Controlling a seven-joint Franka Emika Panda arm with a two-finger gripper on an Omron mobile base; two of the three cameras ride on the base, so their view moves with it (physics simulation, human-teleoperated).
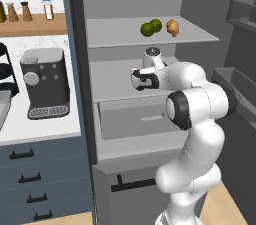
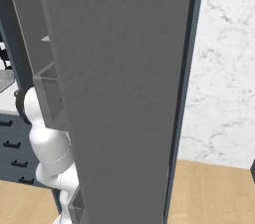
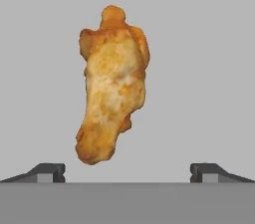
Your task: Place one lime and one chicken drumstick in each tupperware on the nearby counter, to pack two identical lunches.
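In the hand view a golden-brown chicken drumstick (image 3: 112, 86) lies on a plain grey surface, thin end nearest me. It is just ahead of my gripper (image 3: 127, 173), whose fingertips (image 3: 47, 172) stand wide apart and open with nothing between them. In the left base view, two green limes (image 1: 150, 27) and a chicken drumstick (image 1: 172, 27) rest on the upper shelf (image 1: 115, 34) of an open fridge. My wrist (image 1: 151, 61) reaches in over the shelf below. At the far left of the white counter (image 1: 40, 129), a light-grey tupperware (image 1: 3, 106) shows just its edge.
A coffee machine (image 1: 45, 84) stands on the counter, beside a black round rack (image 1: 5, 71). Spice bottles (image 1: 47, 8) line a wooden shelf above. Door bins (image 1: 240, 14) of the open fridge jut out on the right. The grey fridge door (image 2: 114, 68) blocks most of the right base view.
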